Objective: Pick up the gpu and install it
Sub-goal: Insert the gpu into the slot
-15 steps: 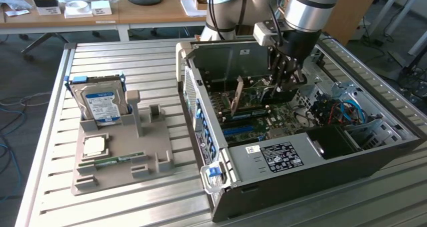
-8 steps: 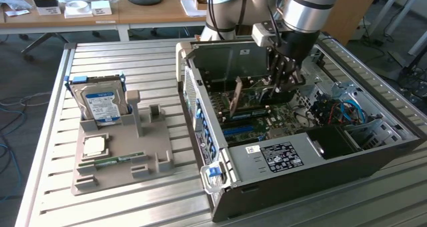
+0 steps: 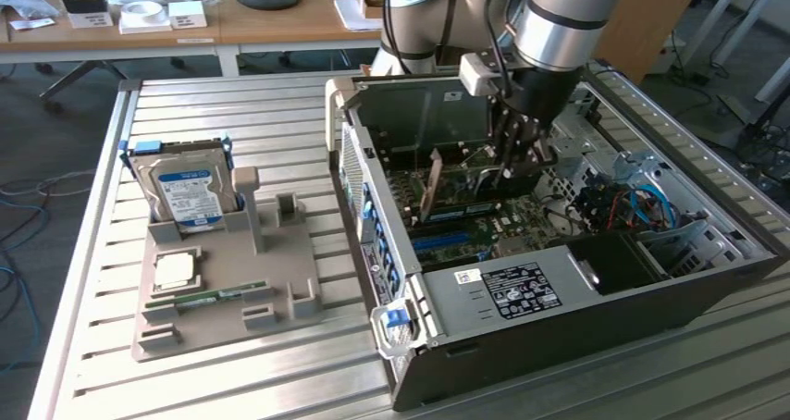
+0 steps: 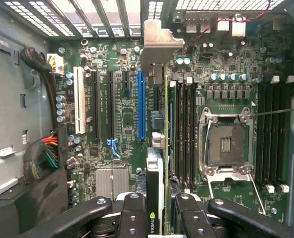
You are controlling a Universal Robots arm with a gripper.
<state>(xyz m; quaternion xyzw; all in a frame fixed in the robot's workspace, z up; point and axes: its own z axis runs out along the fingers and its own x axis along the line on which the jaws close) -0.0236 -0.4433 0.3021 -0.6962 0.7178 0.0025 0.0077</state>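
The gpu [image 4: 156, 173] stands on edge inside the open computer case [image 3: 556, 281], held between my gripper's [image 4: 159, 202] black fingers [image 4: 134, 210], which are shut on its top edge. Its silver end bracket [image 4: 157, 42] points toward the case's rear slots. The card runs alongside the blue slot [image 4: 141, 104] on the motherboard; whether it sits in a slot I cannot tell. In the exterior view my gripper [image 3: 510, 161] reaches down into the case, with the green gpu [image 3: 463, 184] upright beneath it.
A grey holder [image 3: 222, 290] on the slatted table at the exterior view's left carries a hard drive [image 3: 185, 193], a CPU [image 3: 176, 270] and a RAM stick [image 3: 210, 298]. Inside the case are the CPU socket [image 4: 225, 144], black memory slots [image 4: 186, 129] and cable bundles [image 4: 45, 153].
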